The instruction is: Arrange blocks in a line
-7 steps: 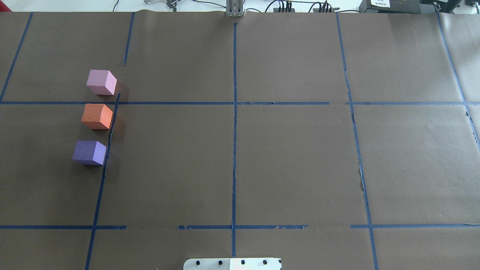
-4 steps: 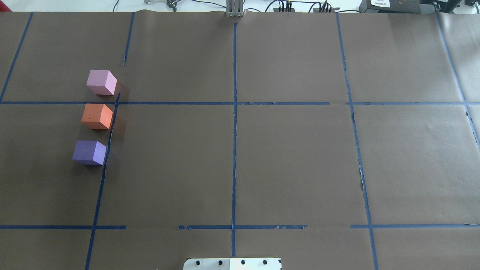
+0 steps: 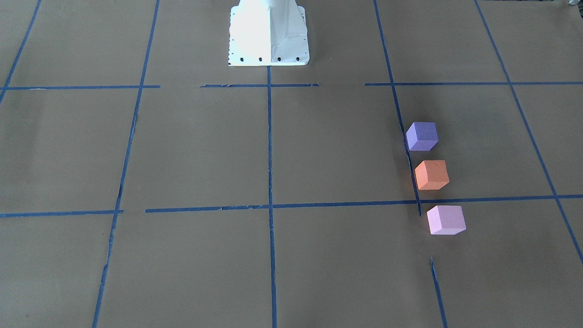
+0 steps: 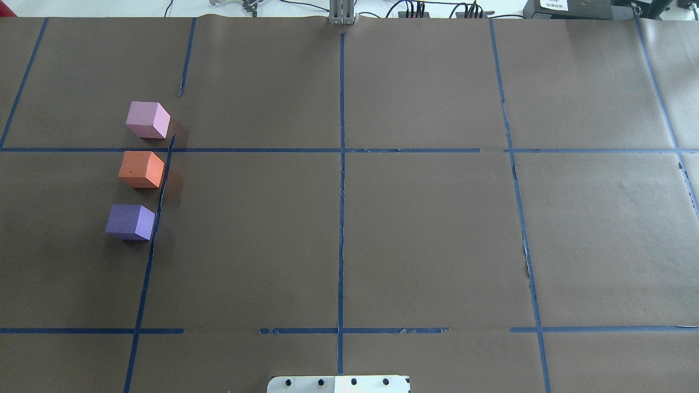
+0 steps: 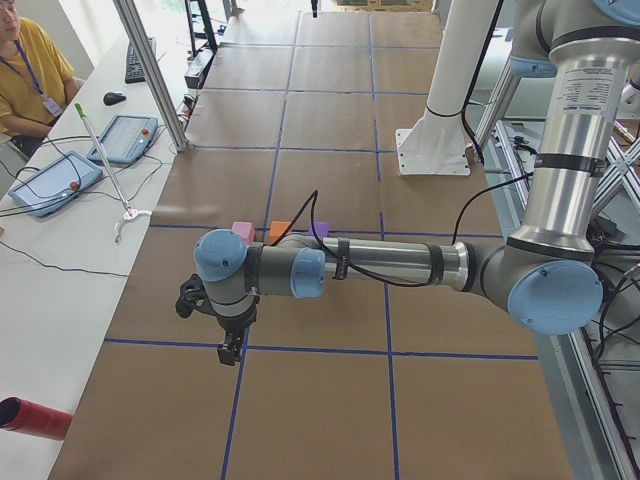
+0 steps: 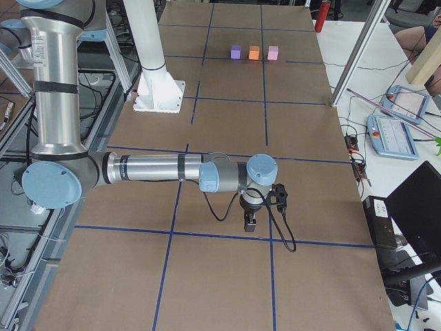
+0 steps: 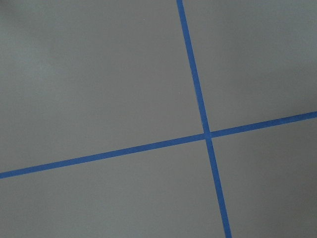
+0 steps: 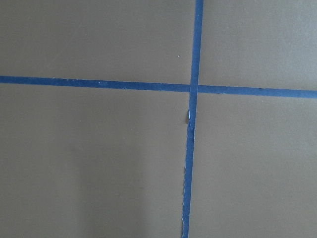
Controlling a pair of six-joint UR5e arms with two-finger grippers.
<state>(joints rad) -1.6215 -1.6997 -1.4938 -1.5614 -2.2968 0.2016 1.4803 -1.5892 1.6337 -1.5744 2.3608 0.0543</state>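
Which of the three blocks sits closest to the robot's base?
The purple block, at the row's near end; the orange block is middle, the pink block farthest.

The three cubes are plain and unpatterned: a pale pink-lilac block [image 4: 147, 120], an orange block [image 4: 141, 170] and a violet-purple block [image 4: 130, 222]. The table [image 4: 426, 234] is dull brown all over, crossed by a grid of blue tape lines [image 4: 341, 218] that are ragged in places. The base [image 3: 268, 32] is white. The left arm [image 5: 390, 262] and the right arm [image 6: 151, 167] match: silver tubes, pale blue joint caps, black cables.
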